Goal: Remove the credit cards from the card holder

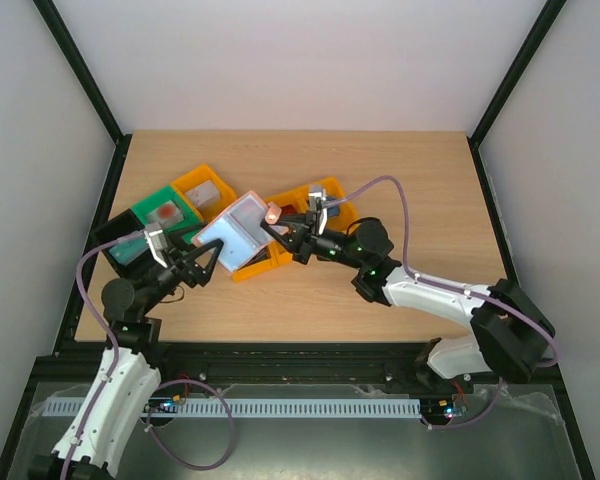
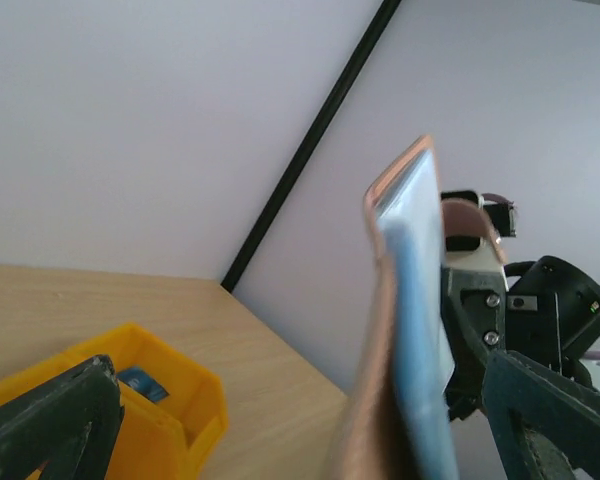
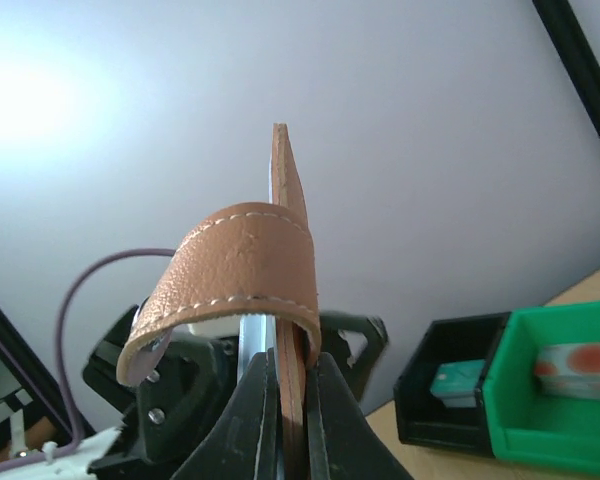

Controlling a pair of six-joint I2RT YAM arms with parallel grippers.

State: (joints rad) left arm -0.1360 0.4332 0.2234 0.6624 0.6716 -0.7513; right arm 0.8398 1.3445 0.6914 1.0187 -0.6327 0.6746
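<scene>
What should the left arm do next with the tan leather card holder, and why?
Probably ease the left gripper forward and close it on the card holder's edge. The tan leather card holder is held aloft by the right gripper, jaws shut beside its strap. The left jaws stand wide open either side of its edge, gripping nothing. No card shows clearly.

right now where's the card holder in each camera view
top external: card holder at picture centre, blue lining up, between the two arms.
left wrist: card holder edge-on, right of centre.
right wrist: card holder dead centre, brown strap looped forward.
shared landmark: the right claw, shut on the holder's edge in all three.
</scene>
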